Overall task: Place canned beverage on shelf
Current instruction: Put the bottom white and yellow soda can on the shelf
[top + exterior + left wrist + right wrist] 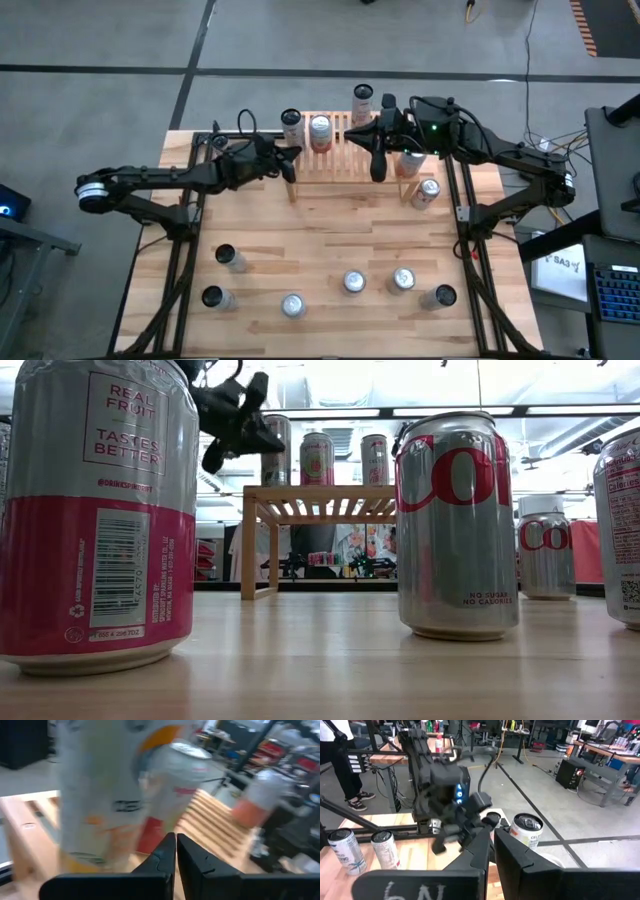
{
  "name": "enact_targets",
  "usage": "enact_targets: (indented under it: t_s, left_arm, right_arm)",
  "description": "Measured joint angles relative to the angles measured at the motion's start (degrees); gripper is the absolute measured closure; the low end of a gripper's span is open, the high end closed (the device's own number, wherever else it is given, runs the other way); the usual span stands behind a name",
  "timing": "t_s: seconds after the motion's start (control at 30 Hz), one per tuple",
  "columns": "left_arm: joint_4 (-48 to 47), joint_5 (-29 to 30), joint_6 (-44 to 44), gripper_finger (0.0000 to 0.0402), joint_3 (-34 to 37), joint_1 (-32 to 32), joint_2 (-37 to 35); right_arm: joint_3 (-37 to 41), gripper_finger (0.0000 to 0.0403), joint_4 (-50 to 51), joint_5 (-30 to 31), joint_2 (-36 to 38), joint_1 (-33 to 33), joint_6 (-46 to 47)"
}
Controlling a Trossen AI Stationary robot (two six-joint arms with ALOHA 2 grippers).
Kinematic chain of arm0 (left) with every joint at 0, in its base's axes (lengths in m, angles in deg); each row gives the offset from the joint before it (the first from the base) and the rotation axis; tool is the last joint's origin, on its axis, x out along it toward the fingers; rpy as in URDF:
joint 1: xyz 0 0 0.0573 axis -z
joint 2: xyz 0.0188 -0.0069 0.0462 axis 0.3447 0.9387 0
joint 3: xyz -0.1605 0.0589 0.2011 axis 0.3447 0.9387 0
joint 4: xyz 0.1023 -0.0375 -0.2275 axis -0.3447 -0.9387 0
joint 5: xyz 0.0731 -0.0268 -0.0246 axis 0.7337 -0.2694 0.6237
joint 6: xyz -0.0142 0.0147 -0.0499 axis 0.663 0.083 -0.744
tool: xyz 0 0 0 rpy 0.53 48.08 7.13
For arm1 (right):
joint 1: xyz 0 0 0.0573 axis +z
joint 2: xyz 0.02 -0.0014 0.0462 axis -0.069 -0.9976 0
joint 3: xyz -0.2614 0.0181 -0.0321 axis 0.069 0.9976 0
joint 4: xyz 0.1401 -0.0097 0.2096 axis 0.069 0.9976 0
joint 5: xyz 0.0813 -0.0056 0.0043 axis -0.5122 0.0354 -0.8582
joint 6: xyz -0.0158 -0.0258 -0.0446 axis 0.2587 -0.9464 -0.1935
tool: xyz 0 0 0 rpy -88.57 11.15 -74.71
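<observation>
**A:** Look at your left gripper [293, 165] first. Its fingers [165, 852] are pressed together with nothing between them, and it is hovering at the left end of the shelf [345, 150], just beside the two cans that are already standing there. I think you are keeping it closed so that it is not catching a can by accident.

**B:** And the right gripper [378, 165]?

**A:** It is also closed and empty. It is hanging over the front edge of the shelf, near the middle. No can is sitting between its fingers [515, 855], so you are not carrying a beverage at this moment.

**B:** Then where are the cans?

**A:** Four are standing on the shelf: the orange-marked can [291, 124], the pink can [320, 131] next to it, one more can [362, 100] at the back edge, and one at the right end. One is waiting by the right end of the shelf, a Coke can [426, 192] standing upright on the desk [330, 240]. Six more are spread over the front of the desk, well apart from the shelf, for example the front Coke can [457, 525].

**B:** So what are you suggesting?

**A:** In my judgement the middle slats are staying free for the next cans. Of the cans on the desk, the one by the right end is nearest to your right gripper, so you must open the fingers before you are reaching for it.
</observation>
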Motion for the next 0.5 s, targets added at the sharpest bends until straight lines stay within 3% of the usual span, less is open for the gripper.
enact_targets:
  t_s: [0.2,0.33,0.43,0.5]
  left_arm:
    - [-12.2,0.0,-2.8,0.0402,0.0,0.8,-5.3]
    - [-22.7,9.8,-3.7,0.0401,0.0,0.6,-9.7]
    - [-21.7,18.9,-2.8,0.0401,0.0,-1.1,-10.9]
    - [-17.5,19.3,-1.6,0.0401,0.0,-3.2,-10.7]
  right_arm:
    - [0.0,0.0385,0.9,0.0,0.0,0.0,0.0]
    - [0.0,0.0385,1.6,0.0,0.0,0.0,0.1]
    - [0.0,0.0385,1.6,0.0,0.0,0.0,-0.4]
    - [0.0,0.0385,1.6,0.0,0.0,0.0,-1.4]
